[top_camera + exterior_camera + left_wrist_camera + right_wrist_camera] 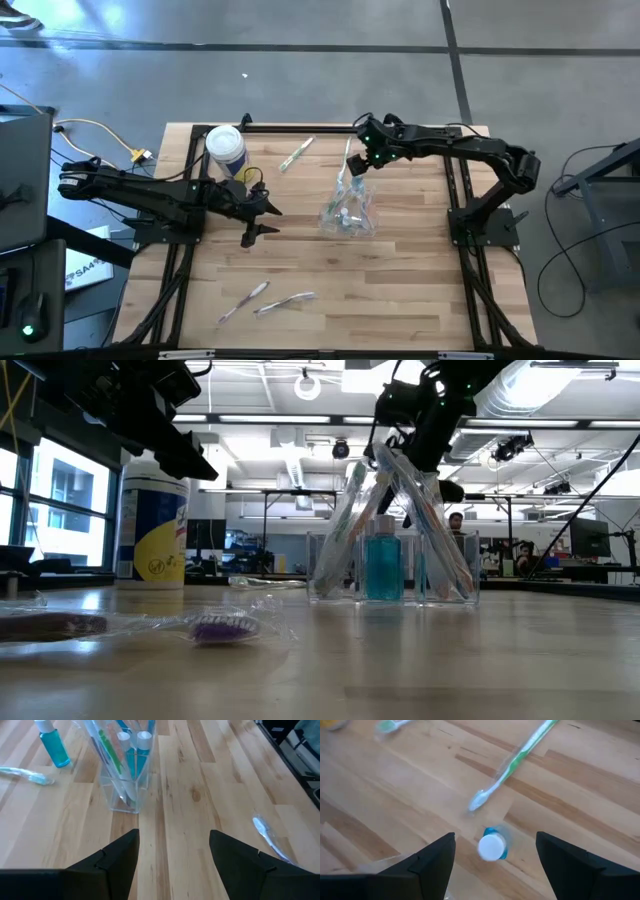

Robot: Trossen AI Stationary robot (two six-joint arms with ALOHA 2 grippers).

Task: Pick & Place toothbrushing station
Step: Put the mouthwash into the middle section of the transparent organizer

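The toothbrushing station [348, 212], a clear boxy holder with toothbrushes leaning in it, stands on its base at mid-table [392, 565] [125, 775]. A small blue bottle with a white cap [492, 846] stands upright at the station's far side [52, 747]. My right gripper [357, 168] hangs open above that bottle [495, 835], pointing steeply down, and touches nothing. A green toothbrush [515, 762] lies on the wood just beyond. My left gripper [265, 222] waits open left of the station [173, 832], with nothing between its fingers.
A white tub with a yellow label [225, 150] stands at the far left. One wrapped toothbrush [297, 153] lies near the far edge and two more [245, 300] [285, 303] near the front. Bare wood lies right of the station.
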